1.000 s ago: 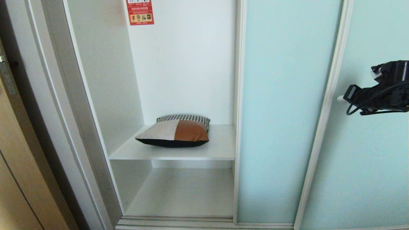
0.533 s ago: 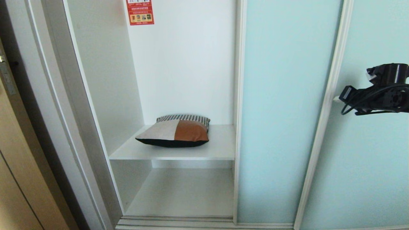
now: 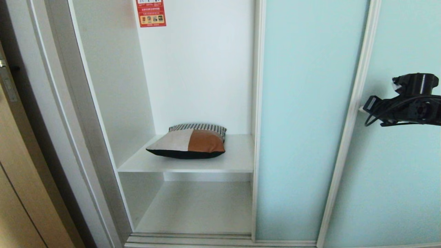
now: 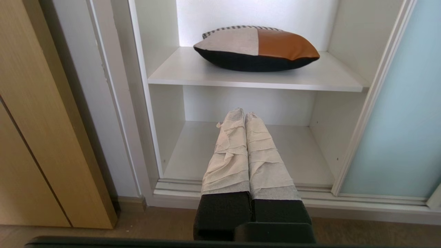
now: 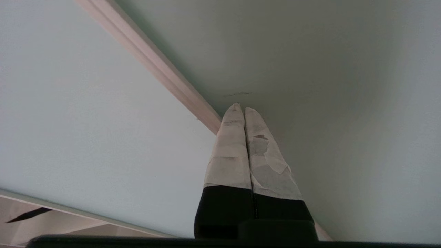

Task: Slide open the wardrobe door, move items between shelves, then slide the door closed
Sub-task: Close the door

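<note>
Now: clenched right gripper (image 5: 240,109) at sliding wardrobe door (image 3: 303,120) frame.
It should push sideways steadily, not slip off the frame; beyond, the patchwork cushion (image 3: 188,141) lies on the upper shelf (image 3: 237,162).

Soft, even daylight fills the head view; the cushion (image 3: 188,144) throws a faint shadow toward 6 o'clock. Straight frames bow toward 3 and 9 o'clock. The right wrist view is dimmer, shaded toward 2 o'clock.
</note>
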Controlling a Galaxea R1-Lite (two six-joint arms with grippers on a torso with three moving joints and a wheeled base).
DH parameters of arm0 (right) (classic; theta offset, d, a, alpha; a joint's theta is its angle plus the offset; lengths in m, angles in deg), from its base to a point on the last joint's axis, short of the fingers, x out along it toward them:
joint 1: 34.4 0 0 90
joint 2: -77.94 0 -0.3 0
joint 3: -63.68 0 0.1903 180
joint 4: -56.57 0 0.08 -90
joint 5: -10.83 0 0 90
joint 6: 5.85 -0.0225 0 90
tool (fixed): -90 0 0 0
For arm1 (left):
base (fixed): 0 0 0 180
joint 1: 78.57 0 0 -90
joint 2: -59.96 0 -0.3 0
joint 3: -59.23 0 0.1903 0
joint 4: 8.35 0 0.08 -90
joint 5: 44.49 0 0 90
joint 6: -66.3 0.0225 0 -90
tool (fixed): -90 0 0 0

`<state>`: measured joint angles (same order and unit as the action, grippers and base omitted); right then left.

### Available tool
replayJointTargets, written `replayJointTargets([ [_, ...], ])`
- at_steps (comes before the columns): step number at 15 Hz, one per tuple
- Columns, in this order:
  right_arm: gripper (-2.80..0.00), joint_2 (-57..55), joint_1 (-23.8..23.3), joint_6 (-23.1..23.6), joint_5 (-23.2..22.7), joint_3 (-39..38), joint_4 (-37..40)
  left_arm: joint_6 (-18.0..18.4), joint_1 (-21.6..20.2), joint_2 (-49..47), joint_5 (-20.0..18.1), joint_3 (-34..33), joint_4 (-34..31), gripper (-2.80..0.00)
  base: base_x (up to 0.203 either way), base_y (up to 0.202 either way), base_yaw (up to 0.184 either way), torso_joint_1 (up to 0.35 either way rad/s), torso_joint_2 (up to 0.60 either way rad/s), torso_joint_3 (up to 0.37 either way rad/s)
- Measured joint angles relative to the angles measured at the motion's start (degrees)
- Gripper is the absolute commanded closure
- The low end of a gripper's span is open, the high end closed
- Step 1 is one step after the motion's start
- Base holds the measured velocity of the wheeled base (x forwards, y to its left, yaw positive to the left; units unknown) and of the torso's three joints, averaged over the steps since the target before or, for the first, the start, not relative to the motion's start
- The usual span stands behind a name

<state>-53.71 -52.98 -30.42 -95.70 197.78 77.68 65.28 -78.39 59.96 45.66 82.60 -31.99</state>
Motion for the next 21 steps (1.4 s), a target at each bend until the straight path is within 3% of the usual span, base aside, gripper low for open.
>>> replayJointTargets([
  [9, 0.0, -0.7, 0.3, -0.1, 0.0, -0.6, 0.5, 0.0, 0.0, 0.0, 0.0, 0.0, 0.0, 0.0, 0.0, 0.0, 0.0, 0.0, 0.0, 0.0],
  [21, 0.0, 4.1, 9.8, 0.2, 0.3, -10.3, 0.3, 0.0, 0.0, 0.0, 0.0, 0.0, 0.0, 0.0, 0.0, 0.0, 0.0, 0.0, 0.0, 0.0],
])
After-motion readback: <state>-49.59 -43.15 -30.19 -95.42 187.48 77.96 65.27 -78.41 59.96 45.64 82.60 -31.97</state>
